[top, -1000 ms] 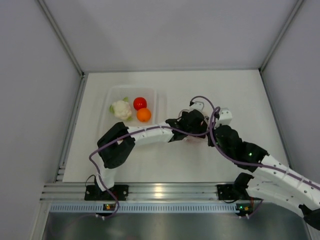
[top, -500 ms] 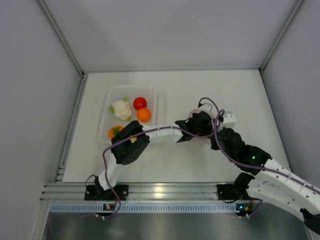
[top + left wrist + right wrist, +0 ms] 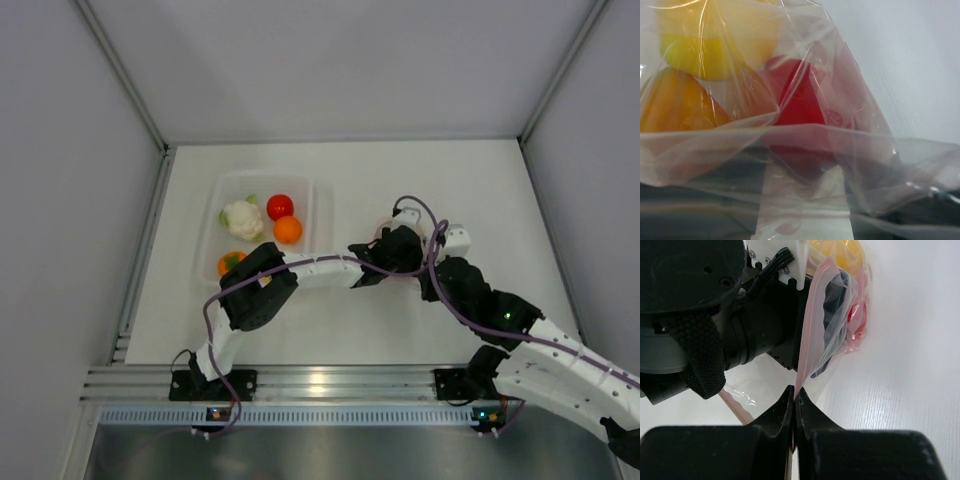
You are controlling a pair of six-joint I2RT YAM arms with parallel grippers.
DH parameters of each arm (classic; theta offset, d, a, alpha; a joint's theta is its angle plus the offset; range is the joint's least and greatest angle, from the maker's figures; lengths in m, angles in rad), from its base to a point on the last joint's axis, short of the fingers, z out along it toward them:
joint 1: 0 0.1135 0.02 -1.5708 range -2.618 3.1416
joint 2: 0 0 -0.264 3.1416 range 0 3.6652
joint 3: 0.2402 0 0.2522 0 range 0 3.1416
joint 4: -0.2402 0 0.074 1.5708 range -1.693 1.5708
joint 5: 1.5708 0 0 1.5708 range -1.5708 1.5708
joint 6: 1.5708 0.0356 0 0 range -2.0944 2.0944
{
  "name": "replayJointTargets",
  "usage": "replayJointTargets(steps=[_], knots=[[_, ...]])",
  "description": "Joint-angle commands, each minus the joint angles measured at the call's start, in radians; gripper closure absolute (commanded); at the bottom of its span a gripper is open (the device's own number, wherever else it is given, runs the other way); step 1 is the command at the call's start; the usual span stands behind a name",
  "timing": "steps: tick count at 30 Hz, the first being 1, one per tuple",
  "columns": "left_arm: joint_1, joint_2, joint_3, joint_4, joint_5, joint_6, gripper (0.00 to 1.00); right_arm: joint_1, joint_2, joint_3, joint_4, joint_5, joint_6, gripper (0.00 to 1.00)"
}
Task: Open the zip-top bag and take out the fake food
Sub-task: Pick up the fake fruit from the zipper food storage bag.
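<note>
Clear, crinkly zip-top bag sits on the white table top, right of centre, between the two wrists. From above we see little of it; the grippers cover most of it.

Right gripper: black jaws pressed together, pinching the edge of the bag at its pink zip strip. The strip runs up and away from the pinch, standing on edge.

Left gripper: nose pushed into the bag's mouth. Its two fingers are dark blurs behind the film at the lower corners of its own view, set apart, so we read the jaws as open. Whether they touch any food we cannot tell.

Inside the bag, beyond those fingers, pressed against the film:
- glossy yellow plastic lemon, uppermost
- rounded orange plastic piece, below it
- glossy red plastic piece, just beside both

Left of the bag, well apart from it: a rigid clear rectangular tray. In it we note a white plastic cauliflower with green leaves, a red plastic tomato, a plastic orange, and an orange plastic persimmon with a green top at the near end, close against the left arm.
</note>
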Motion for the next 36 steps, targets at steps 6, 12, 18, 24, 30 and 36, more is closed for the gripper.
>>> replayJointTargets(steps=[6, 12, 18, 24, 30, 36], knots=[[-0.021, -0.186, -0.157, -0.015, -0.141, 0.007, 1.0, 0.008, 0.026, 0.029, 0.042, -0.033, -0.021, 1.0], [-0.051, -0.289, -0.25, -0.015, -0.17, 0.015, 1.0, 0.007, 0.095, 0.088, 0.054, 0.04, -0.044, 1.0], [-0.087, -0.375, -0.336, -0.015, -0.189, 0.013, 1.0, 0.004, 0.144, 0.16, 0.036, 0.112, -0.059, 1.0], [-0.095, -0.352, -0.342, -0.015, -0.175, 0.035, 0.65, 0.005, 0.105, 0.148, 0.108, -0.022, -0.085, 1.0], [-0.094, -0.307, -0.299, -0.015, -0.192, 0.084, 0.43, 0.005, 0.049, 0.135, 0.065, -0.043, -0.09, 1.0], [-0.091, -0.24, -0.214, 0.011, -0.181, 0.202, 0.25, 0.005, 0.0, 0.132, -0.015, -0.018, -0.088, 1.0]])
